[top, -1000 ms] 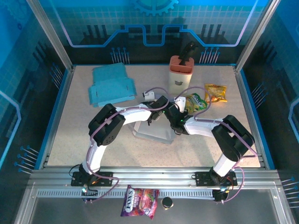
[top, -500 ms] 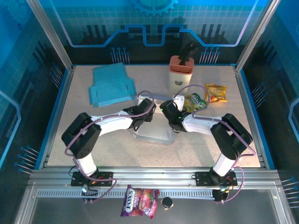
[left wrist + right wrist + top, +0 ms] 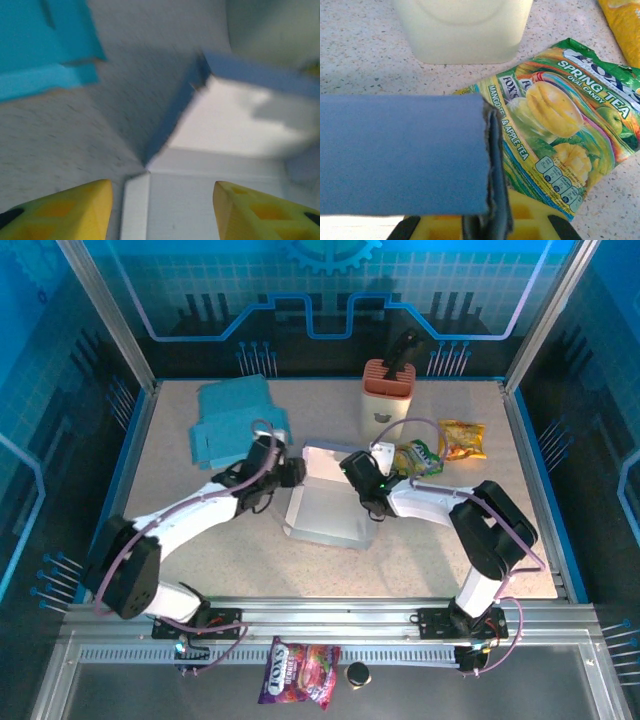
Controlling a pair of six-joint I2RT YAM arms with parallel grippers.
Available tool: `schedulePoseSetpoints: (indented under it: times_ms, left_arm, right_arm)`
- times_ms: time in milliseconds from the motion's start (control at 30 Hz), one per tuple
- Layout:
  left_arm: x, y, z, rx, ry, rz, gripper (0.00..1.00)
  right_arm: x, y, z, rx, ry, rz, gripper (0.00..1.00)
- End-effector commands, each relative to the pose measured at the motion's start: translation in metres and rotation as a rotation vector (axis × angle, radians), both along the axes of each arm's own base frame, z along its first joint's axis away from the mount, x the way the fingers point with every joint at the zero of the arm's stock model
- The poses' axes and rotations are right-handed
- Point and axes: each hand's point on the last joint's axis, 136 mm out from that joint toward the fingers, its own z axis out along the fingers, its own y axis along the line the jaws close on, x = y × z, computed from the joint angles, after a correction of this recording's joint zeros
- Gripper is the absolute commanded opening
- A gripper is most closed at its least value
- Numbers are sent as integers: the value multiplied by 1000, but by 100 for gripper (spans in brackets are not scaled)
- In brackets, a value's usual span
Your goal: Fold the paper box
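I'm clamping the right gripper [image 3: 487,227] on the box [image 3: 325,515] flap [image 3: 400,155]; the left gripper [image 3: 162,192] is hanging apart. Light, bendy card, I'm judging: hold edges.

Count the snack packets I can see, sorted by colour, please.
Green plastic candy packet: 1
Yellow-orange plastic snack packet: 1
Purple-red plastic candy packet, on the front rail: 1
Total: 3

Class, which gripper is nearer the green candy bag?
Right. The right gripper, clamped on the paper box, sits beside the green candy bag; the left gripper is at the box's left edge.
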Motion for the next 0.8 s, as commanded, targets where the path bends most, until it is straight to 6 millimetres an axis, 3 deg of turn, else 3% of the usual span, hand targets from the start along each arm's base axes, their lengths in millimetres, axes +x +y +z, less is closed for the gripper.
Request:
schedulePoseSetpoints:
  times_ms: [0, 133, 433, 600, 767]
  left_arm:
    - [0, 44, 27, -84, -9, 198, 54]
    - [-4, 60, 41, -108, 29, 255, 54]
    - [-24, 46, 59, -162, 138, 202, 50]
    - [-43, 39, 75, -162, 186, 140, 49]
    - [-63, 34, 98, -155, 201, 84, 48]
  right_arm:
    - [-36, -19, -39, -57, 242, -49, 0]
    - [-47, -20, -35, -3, 338, -132, 0]
    - [-84, 0, -23, 210, 544, -366, 0]
    - [-106, 3, -10, 237, 654, -595, 0]
    - [-130, 14, -26, 322, 787, -775, 0]
